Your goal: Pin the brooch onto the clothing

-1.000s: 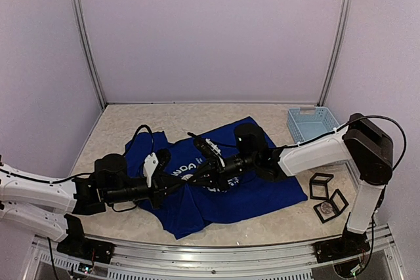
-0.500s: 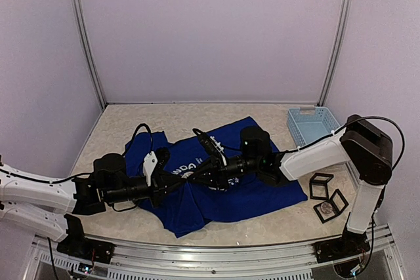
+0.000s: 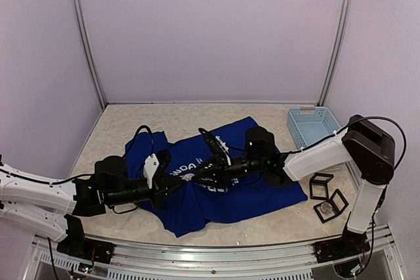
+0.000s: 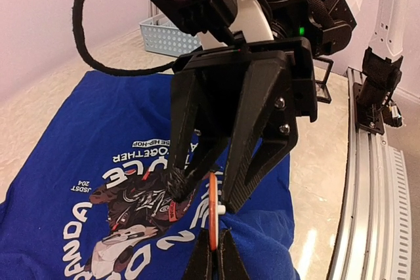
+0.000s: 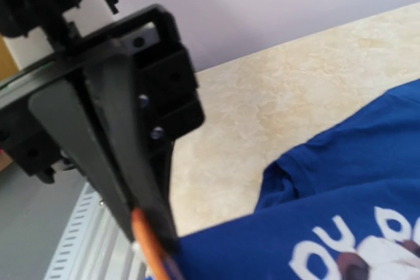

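**Now: brooch held on edge over the shirt's print**

Seen from my left wrist, my left hand (image 4: 211, 254) is clenched on the brooch (image 4: 212, 208), a thin orange-rimmed disc held on edge with its lower rim between my fingertips. My right hand (image 4: 205, 191) faces it from the other side. Its jaws are parted and stand one on either side of the disc's upper rim; I cannot tell whether either finger touches it. Both hands hover over the T-shirt (image 4: 79, 136), which lies chest up on the counter (image 4: 315, 181) with its near part pulled up in a peak to the brooch. The brooch hangs just above the near edge of the panda print (image 4: 131, 208).

Handling, as I judge it: the brooch looks small, light and stiff, so it is best taken by the rim, leaving its back and fastening free. I cannot make out the fastening clearly. A pinch across so thin an edge could let the disc twist or slip. The T-shirt is soft and limp and will likely give and bunch under a pin rather than resist it. The cloth would therefore need to be gathered just beside the chosen spot and lifted a little, so the pin does not catch the layer beneath.
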Action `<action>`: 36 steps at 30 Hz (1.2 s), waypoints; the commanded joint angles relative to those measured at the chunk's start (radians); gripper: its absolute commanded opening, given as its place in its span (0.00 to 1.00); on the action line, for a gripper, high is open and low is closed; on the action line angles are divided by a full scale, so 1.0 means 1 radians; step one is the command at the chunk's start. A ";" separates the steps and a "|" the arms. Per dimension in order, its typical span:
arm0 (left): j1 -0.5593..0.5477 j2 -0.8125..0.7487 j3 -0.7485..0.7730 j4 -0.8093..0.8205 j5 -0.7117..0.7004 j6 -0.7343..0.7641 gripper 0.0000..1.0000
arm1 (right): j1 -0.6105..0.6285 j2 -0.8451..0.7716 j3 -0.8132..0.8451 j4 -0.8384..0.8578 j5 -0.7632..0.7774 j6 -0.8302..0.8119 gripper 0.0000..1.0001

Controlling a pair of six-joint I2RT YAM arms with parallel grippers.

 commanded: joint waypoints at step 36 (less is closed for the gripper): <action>-0.443 0.509 0.609 -1.140 -0.437 0.141 0.80 | -0.061 -0.368 -0.161 -0.565 0.724 -0.193 0.43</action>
